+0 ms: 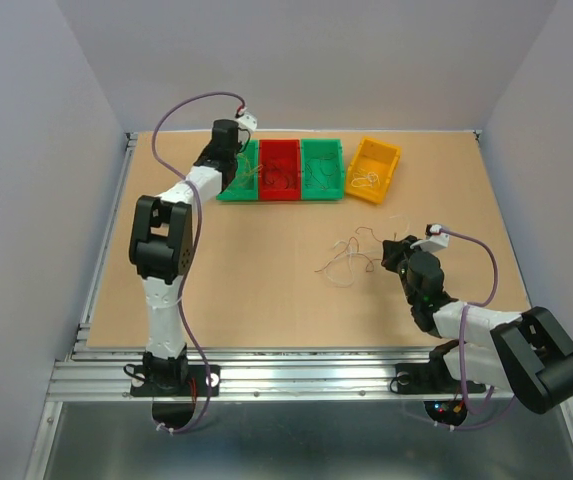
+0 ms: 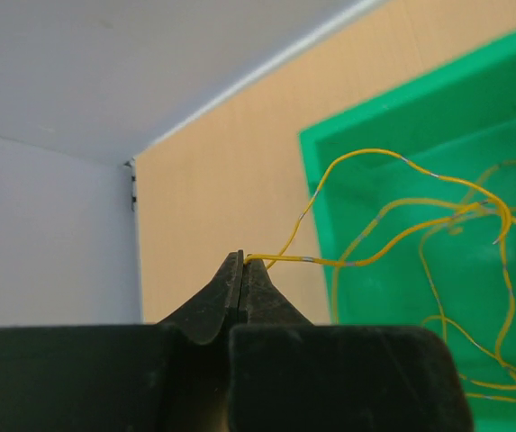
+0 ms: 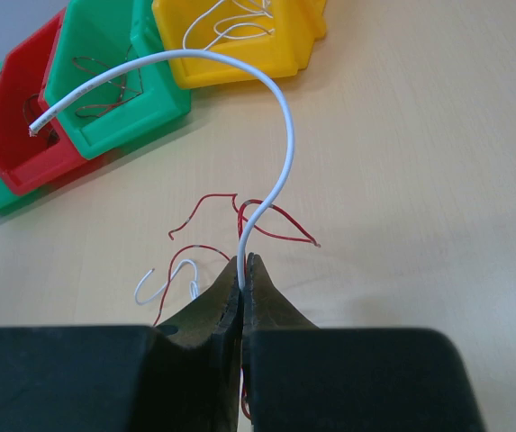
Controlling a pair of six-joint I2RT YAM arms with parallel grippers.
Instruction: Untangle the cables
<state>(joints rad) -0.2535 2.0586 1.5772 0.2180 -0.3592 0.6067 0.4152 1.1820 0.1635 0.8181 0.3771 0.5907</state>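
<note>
Simultaneously, left gripper (image 2: 242,261) pinches a looping yellow wire (image 2: 402,238); right gripper (image 3: 246,263) clamps an arching white wire (image 3: 280,117).

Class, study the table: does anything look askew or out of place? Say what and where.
The yellow bin at the far edge is askew. It is turned at an angle and stands apart from the straight row of bins to its left, which sit side by side. Nothing looks broken.

White-and-black arms (image 1: 158,300), looping purple cables (image 1: 171,115), black tapered hands (image 2: 242,259)
</note>
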